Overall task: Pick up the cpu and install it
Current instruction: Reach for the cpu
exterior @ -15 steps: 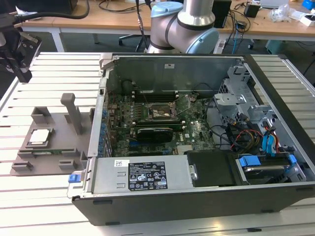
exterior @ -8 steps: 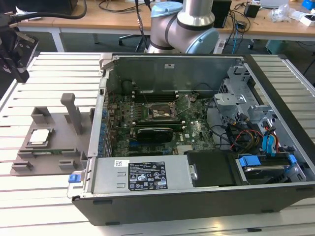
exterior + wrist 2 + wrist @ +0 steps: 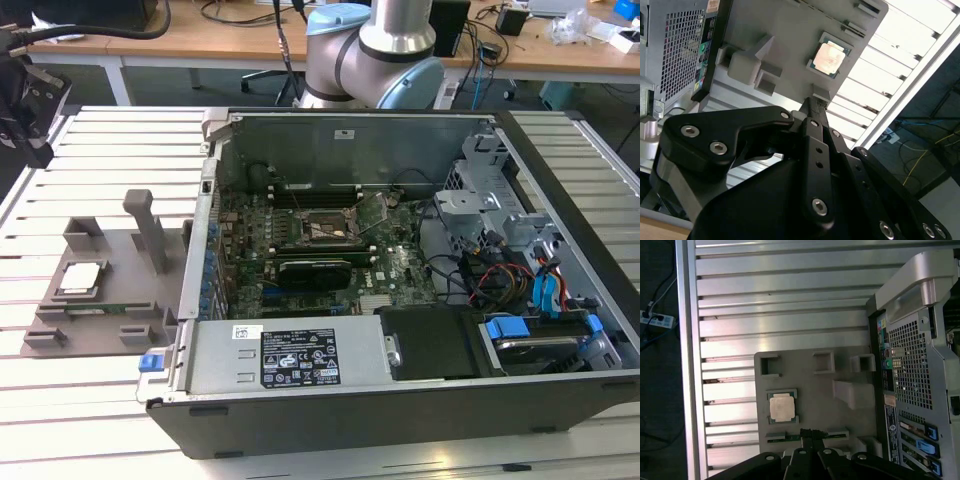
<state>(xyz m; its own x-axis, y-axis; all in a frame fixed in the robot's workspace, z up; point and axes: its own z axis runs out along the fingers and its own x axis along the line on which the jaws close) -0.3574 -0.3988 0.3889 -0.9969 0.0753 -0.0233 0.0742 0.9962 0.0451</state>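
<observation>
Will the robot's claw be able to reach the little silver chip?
Probably yes: the chip lies uncovered on the grey tray, with nothing over it, and the claw hangs above that tray, close by the chip.

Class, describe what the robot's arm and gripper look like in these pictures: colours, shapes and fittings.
In the exterior view the arm is a silver-grey metal tube with rounded pale blue joint caps. In the second wrist view the gripper is matt black, built of flat angular link plates joined by round silver screw heads, and it narrows toward its tip.
</observation>
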